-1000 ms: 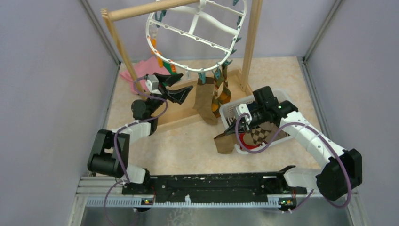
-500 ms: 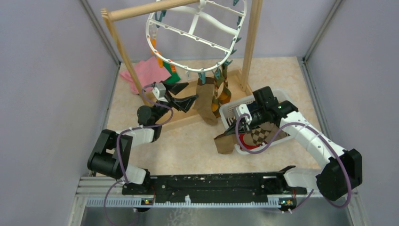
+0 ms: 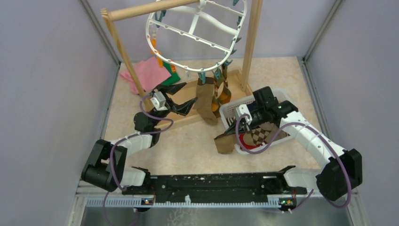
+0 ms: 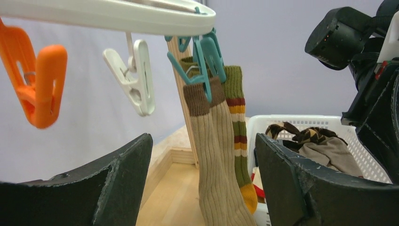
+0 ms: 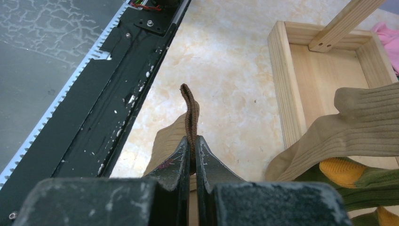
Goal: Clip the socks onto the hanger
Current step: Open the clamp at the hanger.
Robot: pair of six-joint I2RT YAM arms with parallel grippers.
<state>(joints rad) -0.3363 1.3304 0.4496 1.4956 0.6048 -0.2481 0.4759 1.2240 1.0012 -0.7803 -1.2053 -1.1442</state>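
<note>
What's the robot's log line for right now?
left gripper: open, empty, near hanger | right gripper: shut on loose tan sock | clipped: ribbed tan sock, striped olive sock

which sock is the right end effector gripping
The loose tan sock, its brown cuff pinched in the shut right end effector. The other tan sock and the olive striped sock hang clipped to the hanger instead.

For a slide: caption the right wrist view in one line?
Right hand pinches a tan sock by its brown cuff beside the wooden rack base.
</note>
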